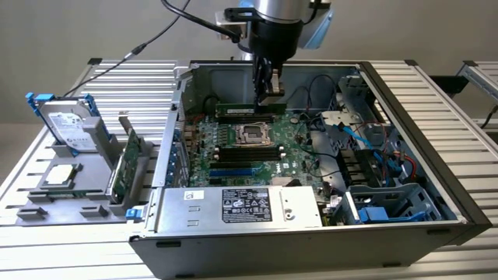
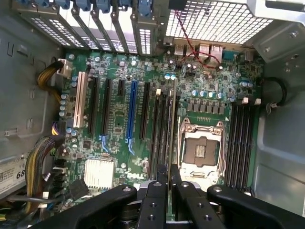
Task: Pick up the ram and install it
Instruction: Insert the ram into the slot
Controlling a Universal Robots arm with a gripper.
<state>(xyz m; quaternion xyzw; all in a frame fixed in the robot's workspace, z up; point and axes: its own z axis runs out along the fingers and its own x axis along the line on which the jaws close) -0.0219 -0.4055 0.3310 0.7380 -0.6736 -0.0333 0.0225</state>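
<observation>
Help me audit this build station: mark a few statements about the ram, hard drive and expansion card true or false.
1. The gripper is shut on the ram. True.
2. The ram is inside the computer case, over the motherboard. True.
3. The hard drive lies inside the case. False: it stands in the gray tray outside it.
4. The expansion card is plugged into the motherboard. False: it stands in that tray.

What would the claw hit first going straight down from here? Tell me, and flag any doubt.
The claw, shut on the ram, points down at the motherboard. The ram's lower edge would likely meet it first, at the black memory slots beside the CPU socket; height leaves the exact slot unclear.
</observation>
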